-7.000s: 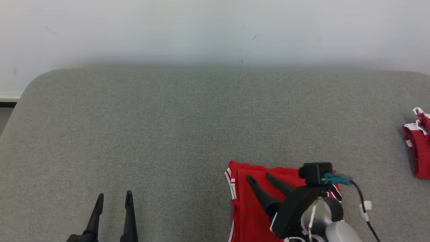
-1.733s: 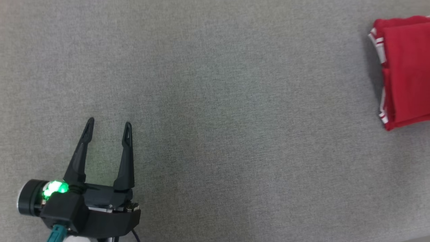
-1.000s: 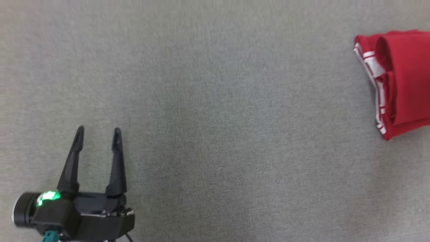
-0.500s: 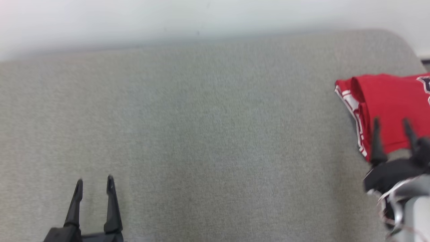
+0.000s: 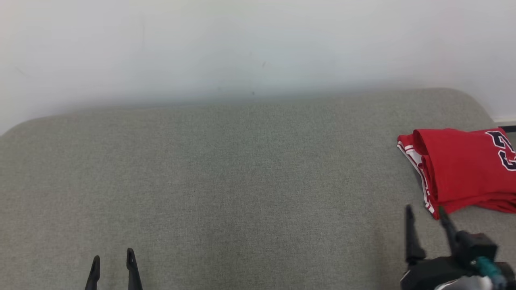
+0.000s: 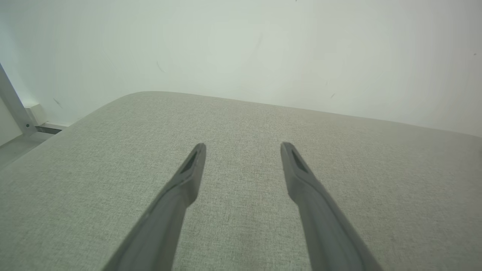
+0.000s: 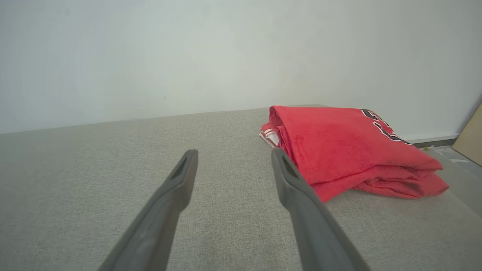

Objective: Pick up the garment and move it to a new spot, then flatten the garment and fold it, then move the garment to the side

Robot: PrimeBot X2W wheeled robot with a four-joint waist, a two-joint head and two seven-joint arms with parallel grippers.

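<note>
The garment (image 5: 463, 169) is a red jersey with white-striped trim and dark lettering, folded into a thick bundle at the right side of the grey padded surface (image 5: 242, 181). My right gripper (image 5: 425, 209) stands open just in front of the bundle, fingers apart and empty. In the right wrist view the folded garment (image 7: 346, 150) lies ahead and to the right of the right gripper (image 7: 233, 152), not touching its fingers. At the lower left, my left gripper (image 5: 113, 257) is open over bare fabric, and the left wrist view shows the left gripper (image 6: 243, 145) with nothing between its fingers.
A pale wall (image 5: 242, 44) runs behind the surface's far edge. The surface's rounded right corner (image 5: 475, 100) lies just beyond the garment. Floor and a metal frame leg (image 6: 15, 105) show past the left edge in the left wrist view.
The head camera has tilted up, bringing more of the wall into view. My right gripper has pulled back from the garment, whose near edge it overlapped, and now stands just in front of it. Both grippers stay open.
</note>
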